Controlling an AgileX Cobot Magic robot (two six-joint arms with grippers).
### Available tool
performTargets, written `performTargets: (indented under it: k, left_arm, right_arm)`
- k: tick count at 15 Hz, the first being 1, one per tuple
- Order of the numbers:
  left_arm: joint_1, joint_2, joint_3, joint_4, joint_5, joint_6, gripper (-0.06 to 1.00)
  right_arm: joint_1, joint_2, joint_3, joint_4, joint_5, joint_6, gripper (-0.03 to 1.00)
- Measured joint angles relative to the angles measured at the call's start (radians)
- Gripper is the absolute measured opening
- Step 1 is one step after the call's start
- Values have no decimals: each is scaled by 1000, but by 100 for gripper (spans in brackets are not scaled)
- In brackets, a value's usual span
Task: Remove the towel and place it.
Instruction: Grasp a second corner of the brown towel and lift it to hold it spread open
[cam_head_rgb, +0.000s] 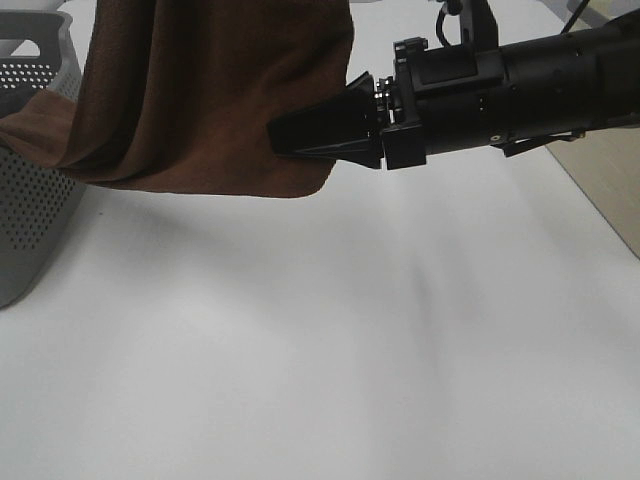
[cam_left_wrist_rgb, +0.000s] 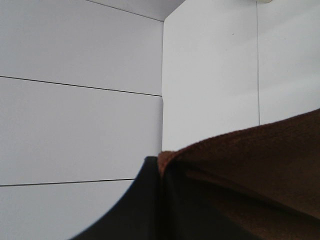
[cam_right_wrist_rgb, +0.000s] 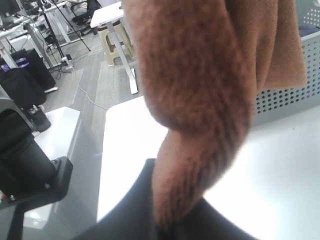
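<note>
The dark reddish-brown towel (cam_head_rgb: 210, 90) hangs in folds above the table, its top out of the exterior high view. One end still trails over the grey basket (cam_head_rgb: 30, 170) at the left. My right gripper (cam_head_rgb: 285, 140) reaches in from the right and is shut on the towel's lower right edge. In the right wrist view the towel (cam_right_wrist_rgb: 200, 90) runs down into the closed right gripper (cam_right_wrist_rgb: 165, 227). In the left wrist view my left gripper (cam_left_wrist_rgb: 160, 200) is shut on a fold of the towel (cam_left_wrist_rgb: 250, 170), facing white wall panels. The left gripper is out of the exterior high view.
The white table (cam_head_rgb: 330, 330) spreads below and in front of the towel. Its right edge runs diagonally beside a tan surface (cam_head_rgb: 610, 180). The perforated basket wall (cam_right_wrist_rgb: 285, 95) stands behind the towel. Desks, a stool and dark equipment (cam_right_wrist_rgb: 25, 85) lie beyond the table.
</note>
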Motion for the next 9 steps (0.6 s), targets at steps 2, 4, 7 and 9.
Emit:
performTargets:
  k: [2,4,7,9]
  left_arm:
    - [0,0,0,0,16,-4,0]
    - [0,0,0,0,42,-32,0]
    - [0,0,0,2,44,-52,0]
    - [5,0,0,1,43,-107,0]
  right_arm:
    - [0,0,0,9,-10,101,1]
    - [0,-20,-21,-21,-74,268,1]
    - [0,-103,-168,-312,-96,648,1]
    - [0,-140,-334,-591,-55,990,1]
